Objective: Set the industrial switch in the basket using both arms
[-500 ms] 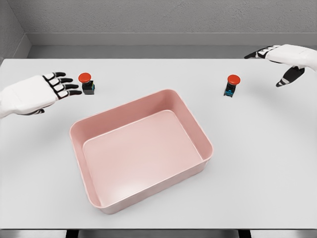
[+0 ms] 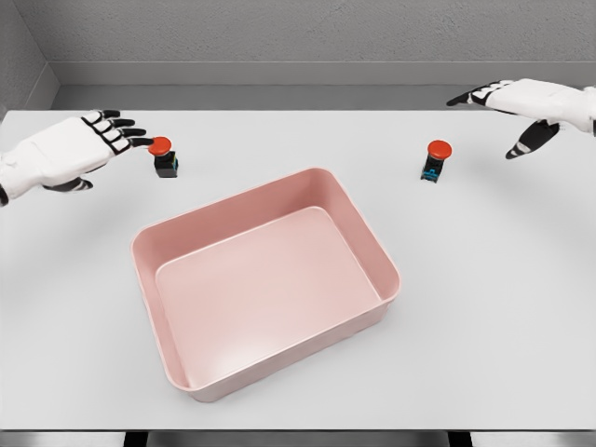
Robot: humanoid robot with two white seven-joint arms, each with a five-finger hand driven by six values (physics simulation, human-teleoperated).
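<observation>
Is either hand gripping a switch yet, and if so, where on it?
No. The left hand and right hand are both open; the left switch and right switch stand untouched on the table.

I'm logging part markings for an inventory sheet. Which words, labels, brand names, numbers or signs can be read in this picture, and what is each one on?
None can be read.
Left switch: red cap, dark body, no legible marking.
Right switch: red cap, bluish base; any print is too small to make out.
Pink basket: plain, no text.
Table: plain, no text.
Left hand and right hand: no lettering visible.
</observation>
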